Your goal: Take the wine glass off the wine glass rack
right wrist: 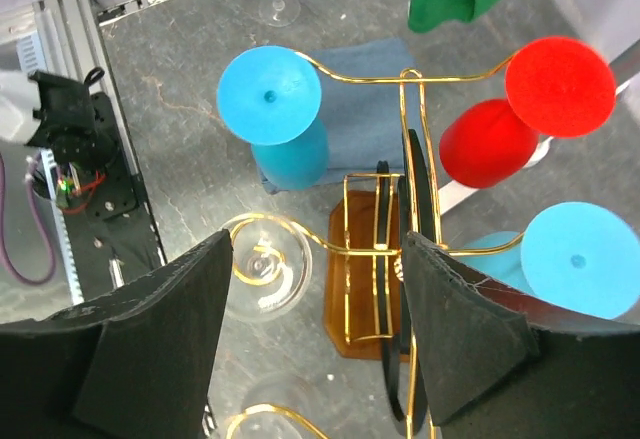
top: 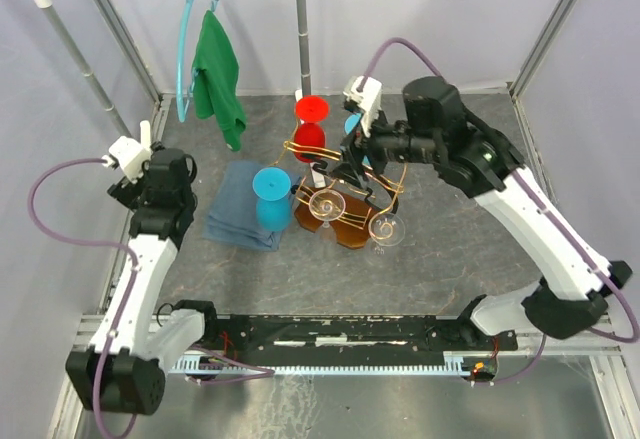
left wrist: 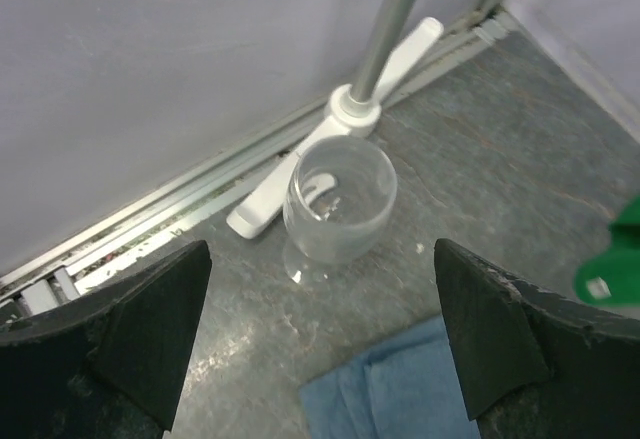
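Note:
The wine glass rack [top: 350, 199] is a gold wire frame with black bars on a brown wooden base [right wrist: 355, 289], at the table's middle. Hanging upside down from it are a red glass [top: 310, 124], a blue glass [top: 272, 197], a second blue glass [right wrist: 578, 259] and two clear wine glasses [top: 327, 204] [top: 386, 227]. My right gripper [top: 347, 164] hovers open above the rack. In the right wrist view the gripper [right wrist: 318, 259] has its jaws on either side of the gold wire, with a clear glass's foot [right wrist: 265, 264] in a scroll end. My left gripper [top: 148, 159] is open and empty at the far left.
Another clear wine glass [left wrist: 338, 199] stands upright on the table by the white clothes rail's foot [left wrist: 350, 109], in front of my left gripper [left wrist: 322, 264]. A folded blue towel [top: 235, 214] lies left of the rack. A green cloth [top: 218, 74] hangs from the rail.

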Robot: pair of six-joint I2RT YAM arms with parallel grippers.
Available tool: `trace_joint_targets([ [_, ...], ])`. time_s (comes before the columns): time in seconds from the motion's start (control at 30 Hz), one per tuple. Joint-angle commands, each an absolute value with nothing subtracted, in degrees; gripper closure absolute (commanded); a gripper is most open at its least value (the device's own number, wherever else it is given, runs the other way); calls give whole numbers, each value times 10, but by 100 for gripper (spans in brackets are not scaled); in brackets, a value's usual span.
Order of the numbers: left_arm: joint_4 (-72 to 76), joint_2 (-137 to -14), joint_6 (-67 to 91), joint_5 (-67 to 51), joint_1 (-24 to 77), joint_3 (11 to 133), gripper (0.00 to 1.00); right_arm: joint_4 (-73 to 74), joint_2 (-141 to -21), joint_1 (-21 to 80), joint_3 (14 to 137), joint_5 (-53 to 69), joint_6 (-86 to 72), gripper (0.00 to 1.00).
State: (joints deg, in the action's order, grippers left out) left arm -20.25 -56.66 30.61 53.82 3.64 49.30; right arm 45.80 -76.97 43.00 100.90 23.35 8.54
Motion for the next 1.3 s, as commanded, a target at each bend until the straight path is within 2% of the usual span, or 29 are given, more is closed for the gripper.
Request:
trace_joint_targets([
  [0.0,-313,-467,328,424,38,499,4,486,-831,427,1065,182,-58,25],
  [0.17,-365,-393,332,294,38,514,8,478,-904,423,1095,200,-154,32],
  [0.23,-371,-384,342,244,38,521,9,470,-914,420,1095,175,-176,33],
  [0.33,-367,-377,348,176,38,535,11,466,-910,403,1079,151,-192,39],
  [0.43,-368,-373,344,145,38,558,11,457,-873,352,1037,112,-203,43],
  [0.5,-368,-371,340,124,38,572,11,446,-857,299,1013,134,-221,44],
  [0.63,-372,-373,339,100,38,588,12,445,-862,225,1010,177,-235,45],
  [0.87,-383,-370,343,84,38,590,11,382,-885,167,974,245,-282,45],
  [1.27,-395,-365,351,71,38,584,7,304,-921,132,944,321,-338,49],
])
